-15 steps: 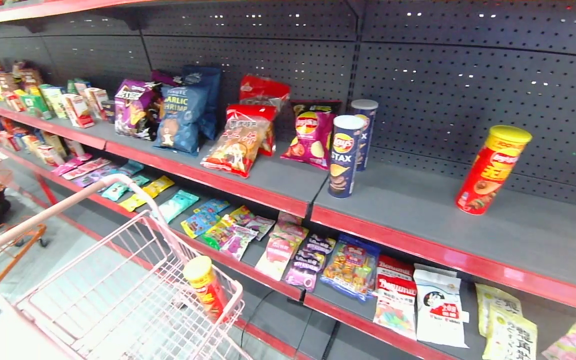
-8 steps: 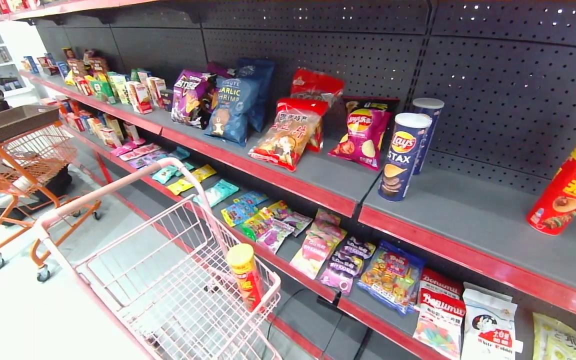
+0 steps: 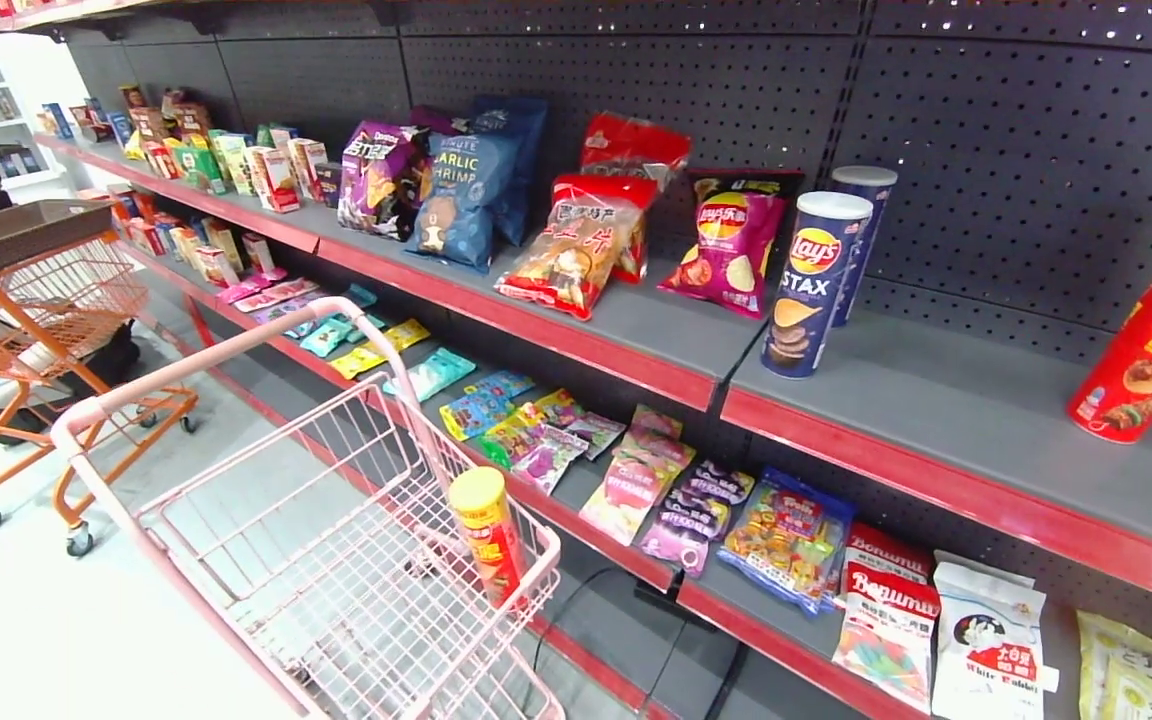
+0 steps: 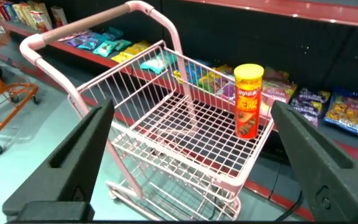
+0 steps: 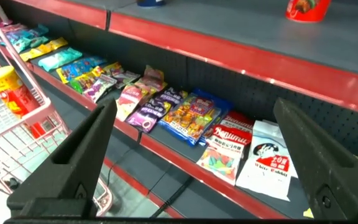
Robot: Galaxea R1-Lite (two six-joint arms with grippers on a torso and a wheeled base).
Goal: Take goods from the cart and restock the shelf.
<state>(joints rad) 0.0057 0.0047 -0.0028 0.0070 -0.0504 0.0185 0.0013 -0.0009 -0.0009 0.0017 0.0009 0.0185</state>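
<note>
Your left claw (image 4: 192, 109) is spread wide and holds nothing, and it hangs over the pink cart (image 3: 206, 362). Your right claw (image 5: 196, 107) is just as wide and just as empty, hanging out in front of the lower shelf (image 3: 786, 650) with its flat candy packets (image 3: 786, 535). The thing you want, the red can with the yellow lid (image 3: 486, 535), stands upright inside the cart, against the basket's corner nearest the shelves, and neither claw touches it. The cart stands near the lower shelf. On the upper shelf (image 3: 936, 420) a matching red can (image 3: 1141, 350) stands alone at the right, well apart from two blue cans (image 3: 816, 285) set one behind the other. To the left of those, chip bags (image 3: 576, 255) lean back in a row. An orange cart (image 3: 46, 300) stands farther off at the left, down the aisle.
</note>
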